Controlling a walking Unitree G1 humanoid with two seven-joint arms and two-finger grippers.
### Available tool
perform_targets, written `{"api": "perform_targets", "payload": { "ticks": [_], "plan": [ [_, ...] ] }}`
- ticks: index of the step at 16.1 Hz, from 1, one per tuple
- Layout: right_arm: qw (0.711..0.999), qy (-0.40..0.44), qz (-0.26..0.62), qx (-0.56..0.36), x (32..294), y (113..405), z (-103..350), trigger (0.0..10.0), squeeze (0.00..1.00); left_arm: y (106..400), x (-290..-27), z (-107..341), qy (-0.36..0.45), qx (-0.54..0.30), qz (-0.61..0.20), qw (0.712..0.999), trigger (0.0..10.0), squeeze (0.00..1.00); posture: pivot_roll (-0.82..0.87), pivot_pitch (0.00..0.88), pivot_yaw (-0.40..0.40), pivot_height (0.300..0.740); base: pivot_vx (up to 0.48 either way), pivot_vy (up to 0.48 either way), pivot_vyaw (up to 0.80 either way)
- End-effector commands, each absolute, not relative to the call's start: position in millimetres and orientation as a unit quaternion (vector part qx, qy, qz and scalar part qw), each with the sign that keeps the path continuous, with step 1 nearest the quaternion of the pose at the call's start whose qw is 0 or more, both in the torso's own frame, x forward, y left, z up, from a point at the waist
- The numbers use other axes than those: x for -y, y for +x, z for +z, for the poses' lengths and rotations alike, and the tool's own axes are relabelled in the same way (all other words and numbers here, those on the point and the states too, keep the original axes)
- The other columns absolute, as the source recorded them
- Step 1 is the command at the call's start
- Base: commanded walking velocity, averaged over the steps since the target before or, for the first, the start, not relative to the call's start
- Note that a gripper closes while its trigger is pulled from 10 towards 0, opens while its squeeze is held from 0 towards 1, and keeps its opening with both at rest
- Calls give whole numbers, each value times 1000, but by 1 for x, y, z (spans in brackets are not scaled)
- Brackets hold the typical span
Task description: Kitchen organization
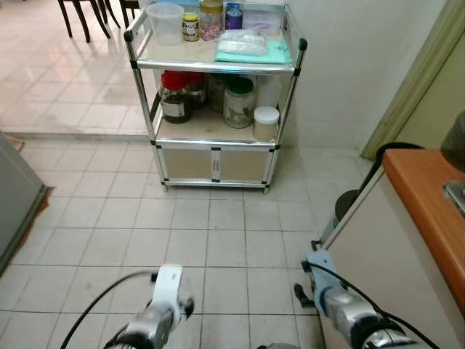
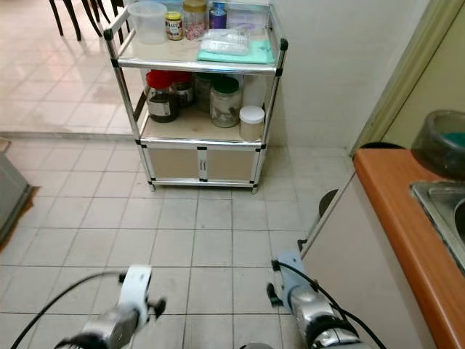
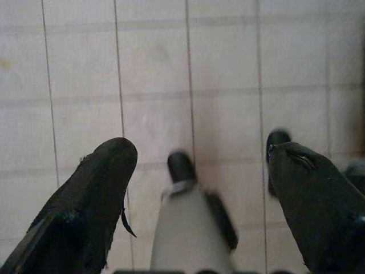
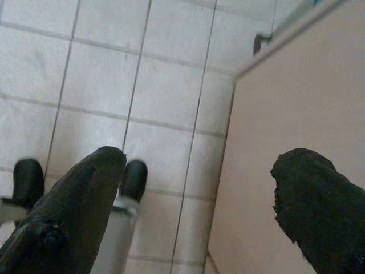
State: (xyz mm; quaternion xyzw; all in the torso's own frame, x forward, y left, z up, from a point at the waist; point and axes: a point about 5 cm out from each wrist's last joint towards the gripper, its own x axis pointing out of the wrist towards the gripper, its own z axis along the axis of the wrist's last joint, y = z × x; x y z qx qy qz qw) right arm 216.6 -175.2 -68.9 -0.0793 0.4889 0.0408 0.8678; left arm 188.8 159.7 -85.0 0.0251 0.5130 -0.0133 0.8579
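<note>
1. Against the far wall, a metal-framed shelf cart (image 1: 214, 69) stands well apart from the robot, straight ahead and slightly left of centre, with bare tiled floor (image 1: 218, 233) lying between.

2. Both arms hang low at the near edge of the scene. The left gripper (image 3: 199, 188) has its black fingers spread wide over floor tiles, holding nothing; the right gripper (image 4: 199, 200) is likewise spread wide and empty, beside the pale side panel of a cabinet (image 4: 296, 114).

3. On the cart's top shelf sit a clear plastic tub (image 1: 166, 23), a yellow-labelled jar (image 1: 190, 27), a jar of pinkish contents (image 1: 211, 20) and a clear bag on a green cloth (image 1: 254, 47). The middle shelf holds a red-lidded dark jar (image 1: 175, 98), a green-lidded glass jar (image 1: 239, 103) and a small white-lidded pot (image 1: 266, 122).

4. Judged from here, everything on the cart lies forward of both grippers and out of reach, so an approach comes first; the left arm is slightly nearer the cart's line. The cart's long side faces the robot.

5. An orange-topped counter (image 2: 407, 218) runs along the right, cut off by the frame; a dark bowl (image 2: 442, 142) and a sink edge (image 2: 436, 200) show partly. Jars at the back of the middle shelf are hidden behind those in front, and their labels are too small to read.
</note>
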Motion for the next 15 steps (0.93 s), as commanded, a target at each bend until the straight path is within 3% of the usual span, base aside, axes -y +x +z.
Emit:
{"api": "perform_targets", "payload": {
  "ticks": [1, 4, 5, 6, 7, 8, 11, 15],
  "plan": [
    [874, -72, 43, -479, 172, 218, -69, 10000, 0, 195, -162, -82, 41, -490, -1, 871, 10000, 0, -141, 0, -6, 740, 0, 0, 0],
    [903, -63, 65, -420, 167, 242, -52, 10000, 0, 224, -170, -62, 35, -409, 30, 911, 10000, 0, -144, 0, -13, 740, 0, 0, 0],
    [912, -64, 71, -399, 166, 250, -46, 10000, 75, 231, -175, -56, 36, -387, 40, 920, 10000, 0, -148, 0, -12, 740, 0, 0, 0],
    [938, -47, 86, -333, 163, 273, -25, 10000, 314, 249, -182, -38, 57, -318, 37, 946, 10000, 0, -148, 0, -12, 740, 0, 0, 0],
    [954, -34, 97, -282, 161, 286, -8, 10000, 624, 259, -182, -25, 62, -268, 26, 961, 10000, 0, -149, 0, -14, 740, 0, 0, 0],
    [962, -36, 108, -247, 160, 293, 3, 10000, 1000, 263, -182, -16, 58, -239, 23, 969, 10000, 0, -150, 0, -14, 740, 0, 0, 0],
    [982, -30, 128, -136, 158, 303, 40, 10000, 1000, 270, -175, 17, 46, -136, 18, 989, 10000, 0, -162, 0, -22, 740, 0, 0, 0],
    [993, -6, 120, -22, 164, 275, 102, 10000, 1000, 258, -150, 85, 39, -15, 6, 999, 10000, 0, -216, 0, -19, 740, 0, 0, -181]
  ]
}}
